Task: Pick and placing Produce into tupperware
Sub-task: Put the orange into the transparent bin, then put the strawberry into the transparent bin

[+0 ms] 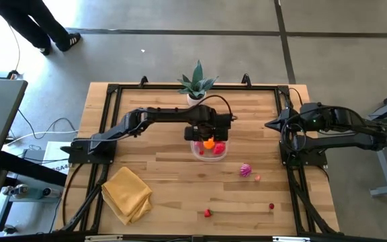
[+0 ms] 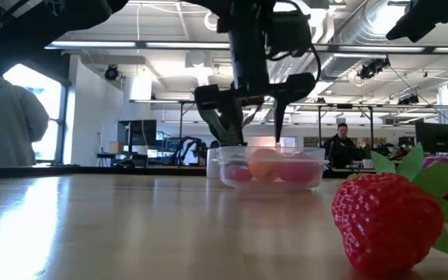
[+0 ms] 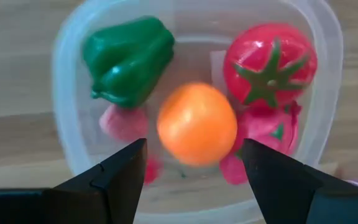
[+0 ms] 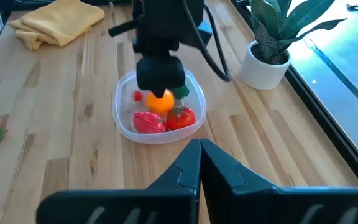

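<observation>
The clear tupperware [image 1: 194, 152] stands mid-table and holds a green pepper [image 3: 128, 59], a red tomato [image 3: 269, 62], an orange fruit [image 3: 196, 123] and pink-red pieces [image 3: 266, 132]. My left gripper [image 3: 192, 152] hangs open right above the tub, pointing down, with the blurred orange fruit below and between its fingertips and touching neither. Loose produce lies on the table nearer the front right: a magenta piece [image 1: 246, 169], a strawberry [image 1: 207, 213] and a small red piece [image 1: 271, 206]. My right gripper [image 4: 199, 149] waits shut at the right edge, raised off the table.
A potted plant [image 1: 197, 84] stands just behind the tub at the far edge. A folded yellow cloth [image 1: 126, 193] lies front left. A black frame rail [image 1: 113, 94] runs round the tabletop. A person [image 1: 39, 27] stands beyond the far left corner.
</observation>
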